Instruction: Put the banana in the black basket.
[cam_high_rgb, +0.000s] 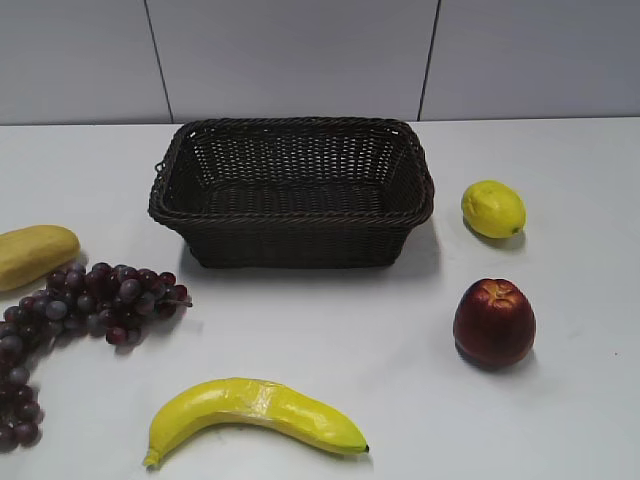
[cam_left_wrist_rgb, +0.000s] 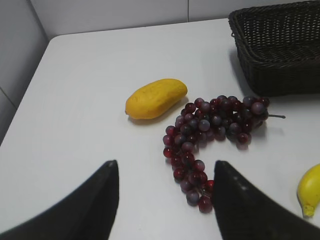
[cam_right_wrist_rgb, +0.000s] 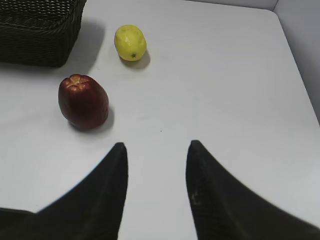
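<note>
The bright-yellow banana (cam_high_rgb: 255, 413) lies on the white table near the front edge, its dark tip to the right; its stem end shows at the lower right of the left wrist view (cam_left_wrist_rgb: 311, 191). The black basket (cam_high_rgb: 295, 225) stands empty at the middle back; a corner shows in the left wrist view (cam_left_wrist_rgb: 280, 75) and in the right wrist view (cam_right_wrist_rgb: 40, 47). My left gripper (cam_left_wrist_rgb: 165, 167) is open and empty above the table, next to the grapes. My right gripper (cam_right_wrist_rgb: 157, 147) is open and empty above bare table, right of the apple. Neither gripper shows in the exterior view.
A bunch of dark red grapes (cam_high_rgb: 90, 305) and a stubby pale-yellow fruit (cam_high_rgb: 30, 255) lie at the left. A round lemon (cam_high_rgb: 493, 208) and a red apple (cam_high_rgb: 494, 322) lie right of the basket. The table's left edge (cam_left_wrist_rgb: 25, 95) and right edge (cam_right_wrist_rgb: 295, 55) are close.
</note>
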